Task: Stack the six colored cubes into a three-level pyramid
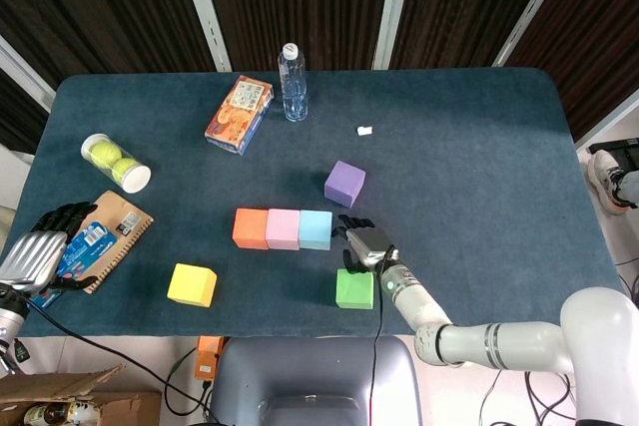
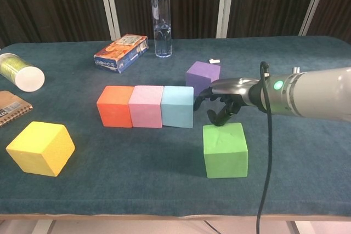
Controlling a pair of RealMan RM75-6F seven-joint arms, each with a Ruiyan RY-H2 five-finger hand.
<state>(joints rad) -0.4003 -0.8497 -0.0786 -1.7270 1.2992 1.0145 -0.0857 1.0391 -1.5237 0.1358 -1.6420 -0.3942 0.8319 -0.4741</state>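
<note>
An orange cube [image 1: 250, 227], a pink cube [image 1: 283, 228] and a light blue cube [image 1: 316, 229] stand side by side in a row mid-table. A purple cube [image 1: 344, 184] sits behind the row's right end. A green cube [image 1: 353, 288] lies in front of the blue one, a yellow cube [image 1: 192, 284] at the front left. My right hand [image 2: 227, 100] hovers just behind the green cube [image 2: 224, 149], fingers curled downward and holding nothing. My left hand [image 1: 40, 246] rests over a notebook at the left edge, empty, with its fingers spread.
A water bottle [image 1: 293, 82], an orange snack box [image 1: 240, 114] and a small white scrap [image 1: 364, 131] lie at the back. A tube of tennis balls [image 1: 115, 163] and a notebook [image 1: 110, 236] sit at the left. The table's front edge [image 2: 164, 212] is close in front of the green cube.
</note>
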